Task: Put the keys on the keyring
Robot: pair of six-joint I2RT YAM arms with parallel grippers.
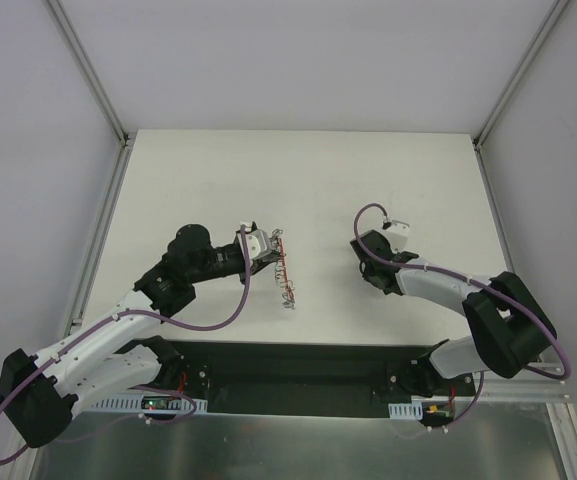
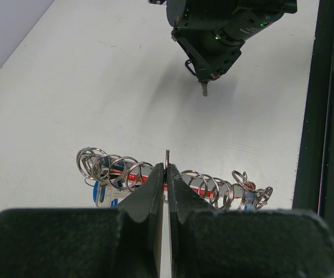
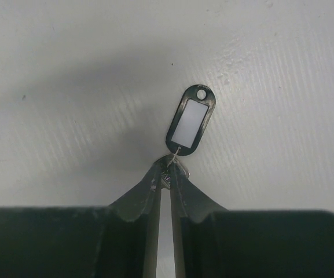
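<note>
A white rectangular table (image 1: 368,180) is seen from above, with grey walls around it. Two white-and-black arms are reached onto it from the near edge, the left arm (image 1: 98,345) toward the middle-left and the right arm (image 1: 488,320) toward the middle-right.

The left gripper (image 2: 167,169) is closed completely, its two black fingers pressed together. A thin silvery ring edge (image 2: 167,155) is pinched between their tips. It belongs to the keyring (image 2: 126,171), a bunch of small silvery metal split rings strung in a row, with a straight red strip (image 2: 200,187) running through them and a whitish tag with blue patches (image 2: 105,194) at one end. In the top view the bunch is stretched in a line from the left gripper toward the near edge, left of the table's centre. It is held in the air, well clear of the surface.

The right gripper (image 3: 169,171) is pointed down at the table, well apart from the keyring. Its fingers are drawn almost together, and a tiny silvery piece is nipped at their tips. Just past the tips the key (image 3: 190,120) tag is seen: a black oval plastic frame with a whitish rectangular panel and a small round hole at its far end, joined to the pinched metal by a fine silvery link. A soft shadow is cast beside it on the table.
</note>
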